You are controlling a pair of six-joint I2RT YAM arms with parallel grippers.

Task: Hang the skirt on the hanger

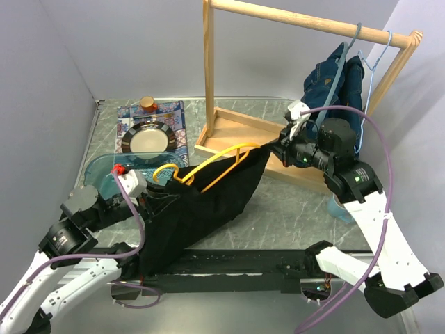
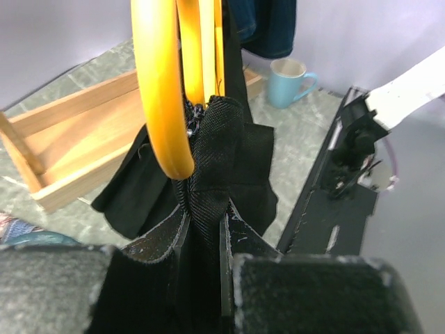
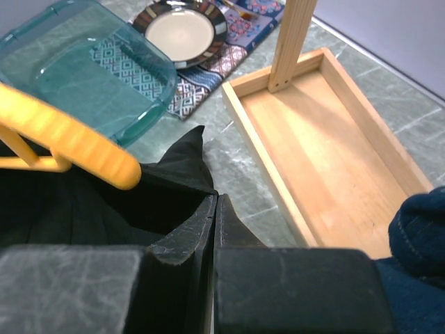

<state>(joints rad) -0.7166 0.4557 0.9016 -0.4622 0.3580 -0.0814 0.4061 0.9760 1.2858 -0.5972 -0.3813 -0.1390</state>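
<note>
Black skirt (image 1: 201,202) stretched over counter (image 1: 292,216) | left gripper (image 1: 142,186) clamped on waistband beside yellow hanger (image 1: 215,167) | right gripper (image 1: 277,149) pinching far corner | hanger lies on skirt, attachment looks unfinished

Grey marbled desk (image 1: 292,216): surface contents.
Resting on it: blue patterned cloth mat (image 1: 174,115), clear teal plastic tray (image 1: 101,174), shallow wooden base of clothes rack (image 1: 233,129), light-blue ceramic mug (image 2: 288,80).
</note>
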